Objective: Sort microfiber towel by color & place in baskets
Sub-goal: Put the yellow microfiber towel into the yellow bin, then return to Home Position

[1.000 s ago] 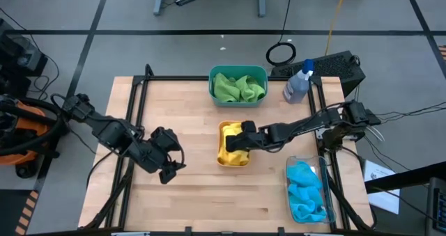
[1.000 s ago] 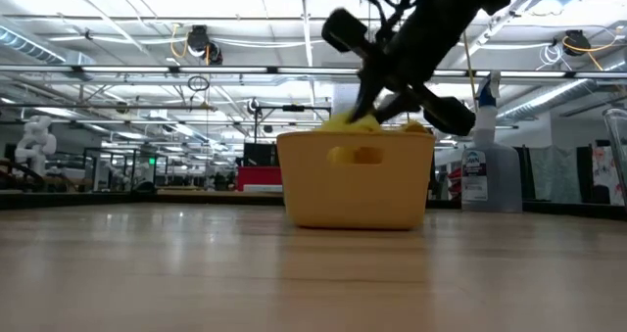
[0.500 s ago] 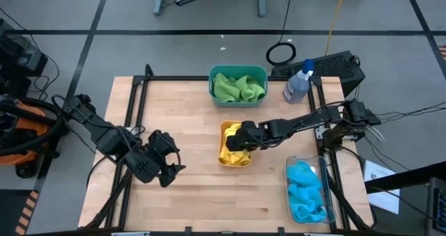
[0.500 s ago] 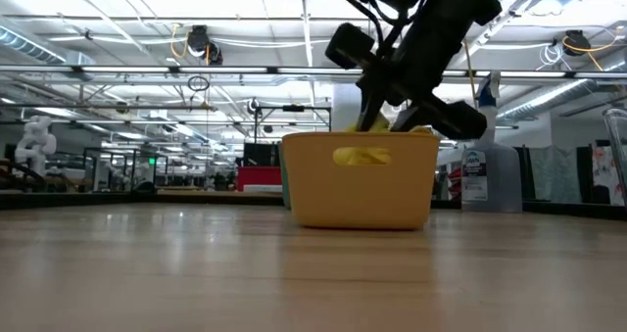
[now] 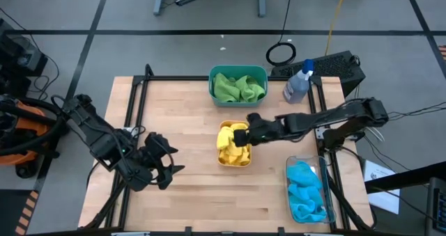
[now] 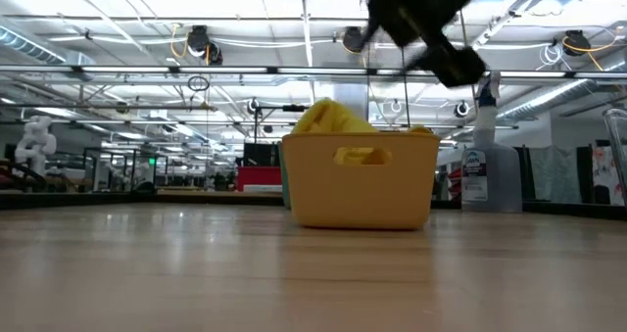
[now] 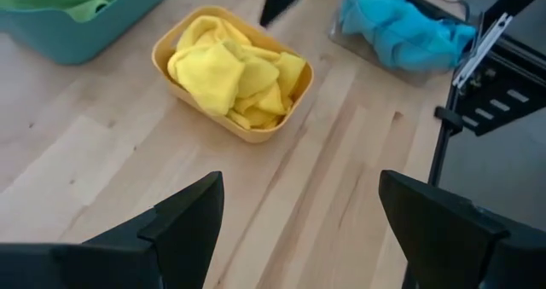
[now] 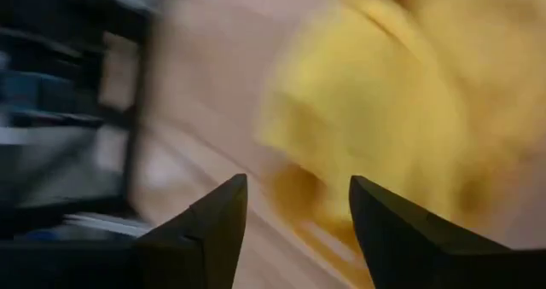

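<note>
Yellow microfiber towels lie heaped in the orange basket at the table's middle; the heap rises above the basket's rim. Green towels fill the teal basket at the far edge. Blue towels lie in the clear basket at the near right. My right gripper hangs open above the orange basket's right side, fingers apart with nothing between them. My left gripper is open over bare table to the left, with the orange basket ahead of it.
A clear spray bottle with a blue top stands at the far right corner, right of the teal basket. A black frame runs along the table's left and right edges. Bare wood lies between the left gripper and the orange basket.
My right gripper has risen out of the orange basket and drawn a little toward the right, leaving the yellow towel behind; the heap now stands higher on its left side. My left gripper has drifted slightly toward the table's near edge, still open.
</note>
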Tool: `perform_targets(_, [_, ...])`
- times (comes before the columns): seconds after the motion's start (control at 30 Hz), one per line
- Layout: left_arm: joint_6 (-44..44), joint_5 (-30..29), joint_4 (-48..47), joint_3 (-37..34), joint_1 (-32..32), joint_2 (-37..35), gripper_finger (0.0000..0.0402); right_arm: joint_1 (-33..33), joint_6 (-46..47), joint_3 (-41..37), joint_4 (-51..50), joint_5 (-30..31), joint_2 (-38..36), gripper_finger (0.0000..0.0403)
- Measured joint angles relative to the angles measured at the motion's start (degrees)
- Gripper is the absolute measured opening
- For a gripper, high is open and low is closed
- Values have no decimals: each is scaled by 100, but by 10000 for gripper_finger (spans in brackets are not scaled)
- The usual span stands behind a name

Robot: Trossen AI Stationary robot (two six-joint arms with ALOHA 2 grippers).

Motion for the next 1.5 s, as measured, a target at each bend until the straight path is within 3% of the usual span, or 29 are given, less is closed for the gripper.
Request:
perform_targets(0.1, [-13, -150, 37, 0, -86, 0, 318, 51, -621, 0, 1042, 595, -220, 182])
perform_targets(0.2, [-10, -250, 91, 0, -94, 0, 318, -40, -1029, 9, 1775, 811, -214, 145])
perform_targets(0.47, [15, -438, 130, 3, -11, 0, 318, -298, -1099, 0, 1873, 14, 605, 9])
perform_targets(0.9, [-10, -438, 140, 5, 5, 0, 318, -328, -1190, 0, -205, 150, 963, 3])
perform_targets(1.33, [5, -477, 135, 5, 7, -4, 317, -493, -1478, 92, -102, 58, 612, 1])
perform_targets(1.5, [660, 22, 394, 9, 103, -38, 289, -383, -2672, 242, 29, 27, 55, 1])
